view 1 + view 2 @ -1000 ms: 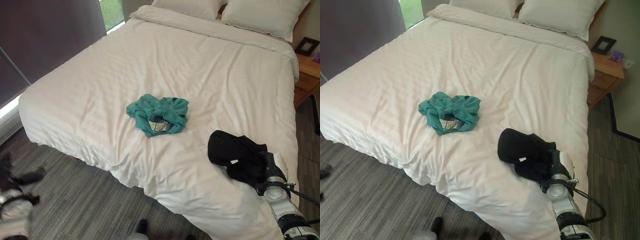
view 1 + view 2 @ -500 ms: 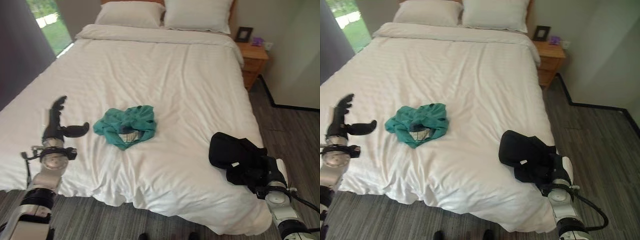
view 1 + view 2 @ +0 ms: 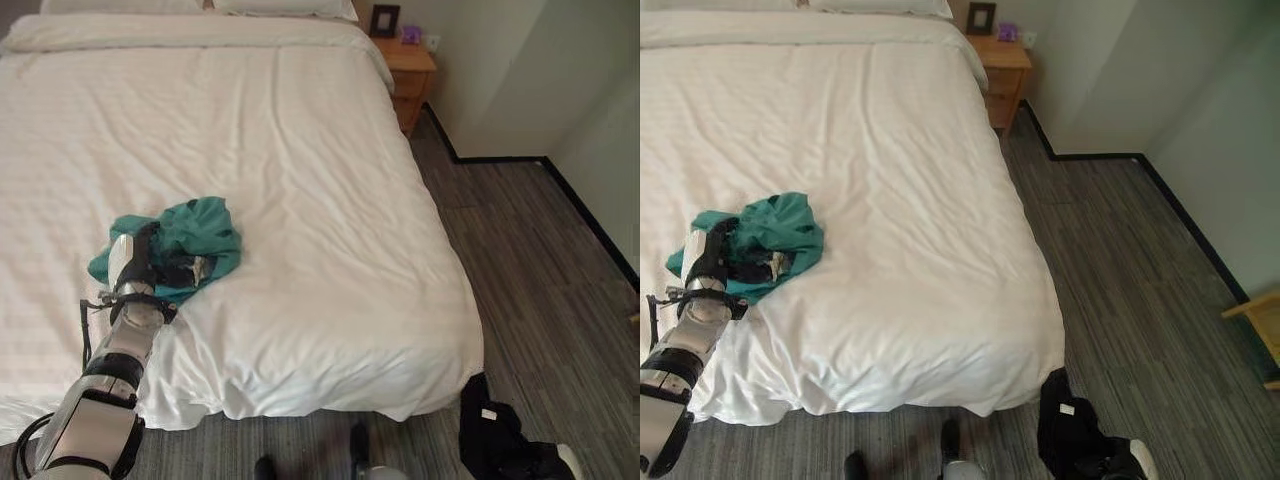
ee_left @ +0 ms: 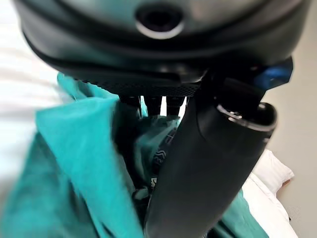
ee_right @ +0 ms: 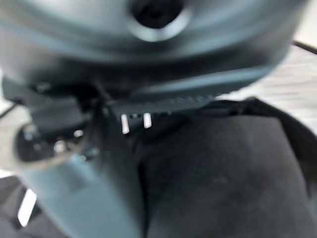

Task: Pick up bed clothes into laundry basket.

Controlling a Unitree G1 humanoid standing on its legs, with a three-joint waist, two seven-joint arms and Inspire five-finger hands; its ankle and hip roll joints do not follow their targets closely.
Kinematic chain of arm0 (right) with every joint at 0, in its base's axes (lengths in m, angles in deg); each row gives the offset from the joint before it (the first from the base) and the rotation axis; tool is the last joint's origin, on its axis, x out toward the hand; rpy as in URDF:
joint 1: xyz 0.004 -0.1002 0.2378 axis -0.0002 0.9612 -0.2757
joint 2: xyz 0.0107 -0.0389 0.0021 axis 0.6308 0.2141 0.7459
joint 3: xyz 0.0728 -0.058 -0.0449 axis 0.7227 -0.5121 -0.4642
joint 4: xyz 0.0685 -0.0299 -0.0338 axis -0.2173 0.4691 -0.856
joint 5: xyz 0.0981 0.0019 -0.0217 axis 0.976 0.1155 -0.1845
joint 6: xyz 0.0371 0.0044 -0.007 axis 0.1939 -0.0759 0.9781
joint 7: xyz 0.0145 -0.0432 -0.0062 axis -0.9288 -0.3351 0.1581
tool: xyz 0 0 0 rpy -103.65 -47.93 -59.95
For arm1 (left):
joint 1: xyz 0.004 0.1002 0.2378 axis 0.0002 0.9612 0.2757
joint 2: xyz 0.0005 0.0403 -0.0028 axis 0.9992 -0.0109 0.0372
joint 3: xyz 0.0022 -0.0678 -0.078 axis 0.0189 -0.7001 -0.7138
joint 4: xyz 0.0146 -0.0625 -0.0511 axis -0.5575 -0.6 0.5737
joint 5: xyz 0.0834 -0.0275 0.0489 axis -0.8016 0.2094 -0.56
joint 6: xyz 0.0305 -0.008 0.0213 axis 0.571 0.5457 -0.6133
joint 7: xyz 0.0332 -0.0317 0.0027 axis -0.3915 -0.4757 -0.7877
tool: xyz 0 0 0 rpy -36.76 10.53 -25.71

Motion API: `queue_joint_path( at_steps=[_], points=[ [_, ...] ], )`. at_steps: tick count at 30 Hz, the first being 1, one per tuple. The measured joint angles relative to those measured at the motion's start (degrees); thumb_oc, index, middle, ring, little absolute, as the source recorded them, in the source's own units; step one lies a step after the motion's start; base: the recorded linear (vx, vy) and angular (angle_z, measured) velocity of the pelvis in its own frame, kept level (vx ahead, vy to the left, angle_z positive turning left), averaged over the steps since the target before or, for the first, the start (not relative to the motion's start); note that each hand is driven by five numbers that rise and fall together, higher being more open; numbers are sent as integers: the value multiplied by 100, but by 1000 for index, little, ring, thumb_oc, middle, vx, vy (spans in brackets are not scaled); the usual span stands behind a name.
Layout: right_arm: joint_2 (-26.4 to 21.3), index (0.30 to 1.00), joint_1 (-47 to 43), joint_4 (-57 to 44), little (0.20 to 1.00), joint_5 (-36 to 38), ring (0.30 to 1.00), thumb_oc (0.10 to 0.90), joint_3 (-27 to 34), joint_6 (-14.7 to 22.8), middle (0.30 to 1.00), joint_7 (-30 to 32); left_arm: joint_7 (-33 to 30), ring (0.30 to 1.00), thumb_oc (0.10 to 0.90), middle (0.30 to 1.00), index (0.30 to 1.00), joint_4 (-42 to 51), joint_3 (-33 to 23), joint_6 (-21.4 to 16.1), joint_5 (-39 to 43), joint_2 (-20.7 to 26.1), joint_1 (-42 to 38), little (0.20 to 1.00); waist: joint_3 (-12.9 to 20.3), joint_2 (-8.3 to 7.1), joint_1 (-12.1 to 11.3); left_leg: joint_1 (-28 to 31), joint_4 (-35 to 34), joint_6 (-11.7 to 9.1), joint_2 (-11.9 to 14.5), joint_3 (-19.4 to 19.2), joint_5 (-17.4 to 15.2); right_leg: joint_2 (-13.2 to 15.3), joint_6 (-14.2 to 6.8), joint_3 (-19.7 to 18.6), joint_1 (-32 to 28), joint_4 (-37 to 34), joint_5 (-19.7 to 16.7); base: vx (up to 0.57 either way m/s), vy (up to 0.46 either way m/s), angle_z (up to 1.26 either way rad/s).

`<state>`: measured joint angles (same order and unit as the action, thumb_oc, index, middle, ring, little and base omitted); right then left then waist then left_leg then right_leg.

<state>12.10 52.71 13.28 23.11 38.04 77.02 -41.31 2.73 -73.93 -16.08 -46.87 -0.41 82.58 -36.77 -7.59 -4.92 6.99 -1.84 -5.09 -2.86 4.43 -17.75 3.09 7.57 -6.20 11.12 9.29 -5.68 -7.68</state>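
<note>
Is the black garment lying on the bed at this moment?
No. The black garment hangs off the right hand over the floor, beyond the bed.

A big white bed fills most of the view. A bunched-up green cloth lies on it near the front edge. The robot's left hand rests on the green cloth, with its dark fingers dug into the folds. Down on the grey floor, at the bottom right corner, hangs a black cloth. A wooden nightstand stands by the bed's far corner.
</note>
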Motion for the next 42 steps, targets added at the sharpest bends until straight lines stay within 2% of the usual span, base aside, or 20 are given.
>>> queue_joint_path(
  at_steps=[1,2,3,10,15,19,22,23,24,25,26,28,29,31,33,35,37,40,41,42],
  points=[
    [64,300,-51,-8,300,0,300,400,-41,31,300,-3,-29,300,400,300,300,-88,16,10,-27,7,-89,300,-11,-20,5,-42,1,2,11,-60,1,2,-8,21,68,2,-19,-36,37,-31],
    [115,300,-60,-13,300,2,300,400,-79,62,300,-1,-74,300,400,300,300,-209,122,10,-37,8,-192,300,-16,-47,35,-80,4,-2,-4,-84,4,10,-35,33,131,10,-139,-27,31,-25],
    [142,300,-83,-6,300,3,300,400,-170,72,300,-4,-72,300,400,300,300,-471,212,-7,-107,1,-301,300,-20,-66,59,-116,4,-2,-21,-94,3,-36,83,-53,211,42,-306,-7,39,-27],
    [144,300,-520,-17,300,30,300,400,-248,142,300,-132,-21,300,400,300,300,-1274,-142,117,-599,37,-635,300,-14,-80,98,-30,-1,13,-24,-366,-77,-76,95,-226,293,47,-517,31,31,-20],
    [122,300,-435,-51,300,101,300,400,-245,235,300,-264,188,300,400,300,300,-1283,-33,127,-594,173,-653,300,30,-178,167,15,-13,47,-56,-352,-102,-24,89,-200,233,45,-517,6,-23,2],
    [122,300,-228,-294,300,111,300,400,-259,232,300,-267,187,300,400,300,300,-831,30,218,-573,281,-604,300,8,-146,106,-38,2,19,-3,-234,-40,-6,71,-157,212,43,-440,14,-112,15],
    [37,300,67,-1109,300,97,300,400,-260,130,300,-264,127,300,400,300,300,1422,-280,318,-355,407,354,300,-197,36,-19,-6,3,-38,78,3,18,-74,134,17,46,43,-357,-26,-110,32],
    [-44,300,63,-1296,300,83,300,400,-261,218,300,-267,85,300,400,300,300,1931,-277,56,-373,372,609,300,-284,143,-145,41,2,-52,105,50,28,-86,142,28,-42,43,-357,-73,-179,27],
    [-121,300,84,-1688,300,24,300,400,-248,162,300,-269,88,300,400,300,300,2707,-432,104,-378,377,1037,300,-365,239,-243,93,1,-63,121,92,34,-99,143,93,-108,41,-350,-67,-122,13],
    [-160,300,169,-2009,300,-67,300,400,-228,160,300,-269,90,300,400,300,300,3359,-701,108,-392,364,1471,300,-405,299,-259,99,0,-66,135,108,36,-109,149,128,-135,40,-339,-59,-128,21],
    [-215,300,390,-2597,300,-201,300,400,-124,271,300,-252,77,300,400,300,300,4523,-1144,-103,-470,240,2290,300,-470,382,-284,155,0,-87,145,197,40,-115,207,179,-236,39,-262,-88,-122,41],
    [-341,300,401,-2777,300,-412,300,400,-102,388,300,-295,112,300,400,300,300,5440,-1287,-297,-610,143,2893,300,-573,535,-653,267,0,-133,211,323,69,-163,244,298,-452,36,-154,-95,-130,38],
    [-337,300,416,-2830,300,-507,300,400,7,411,300,-313,125,300,400,300,300,5872,-1570,-374,-609,17,3250,300,-593,570,-628,296,-2,-157,221,370,60,-173,207,301,-477,16,-115,-100,-104,28],
    [-359,300,454,-2798,300,-609,300,400,158,392,300,-325,186,300,400,300,300,6331,-1911,-518,-584,-41,3704,300,-637,724,-900,273,-7,-177,255,560,81,-187,210,463,-566,1,-30,-104,-89,33],
    [-360,300,633,-2724,300,-676,300,400,272,383,300,-378,238,300,400,300,300,6635,-2267,-648,-494,-135,4157,300,-657,801,-1007,285,-2,-178,281,646,86,-208,232,574,-637,0,-2,-198,-63,27],
    [-405,300,699,-2706,300,-698,300,400,260,344,300,-393,380,300,400,300,300,6856,-2550,-703,-153,-369,4535,300,-712,918,-1246,267,81,-213,292,736,153,-214,224,597,-676,3,13,-235,-68,19],
    [-547,300,669,-2663,300,-715,300,400,264,221,300,-433,579,300,400,300,300,6886,-2543,-703,99,-653,4625,300,-836,1087,-1391,199,256,-227,252,946,172,-199,254,772,-805,40,-9,-316,-71,37],
    [-684,300,651,-2657,300,-715,300,400,277,110,300,-494,735,300,400,300,300,6922,-2541,-726,205,-865,4859,300,-1010,1182,-1512,97,589,-346,162,1265,253,-77,332,962,-989,30,70,-333,-72,42],
    [-683,300,600,-2630,300,-705,300,400,301,93,300,-515,810,300,400,300,300,6916,-2594,-734,349,-916,4978,300,-1109,1036,-1506,17,756,-623,54,1484,431,106,398,939,-984,-1,58,-187,-39,8],
    [-678,300,579,-2634,300,-703,300,400,319,93,300,-518,817,300,400,300,300,6896,-2589,-734,388,-935,4987,300,-1179,924,-1503,-74,924,-779,-54,1605,517,235,415,945,-987,-1,42,-162,-16,-8]
  ],
)
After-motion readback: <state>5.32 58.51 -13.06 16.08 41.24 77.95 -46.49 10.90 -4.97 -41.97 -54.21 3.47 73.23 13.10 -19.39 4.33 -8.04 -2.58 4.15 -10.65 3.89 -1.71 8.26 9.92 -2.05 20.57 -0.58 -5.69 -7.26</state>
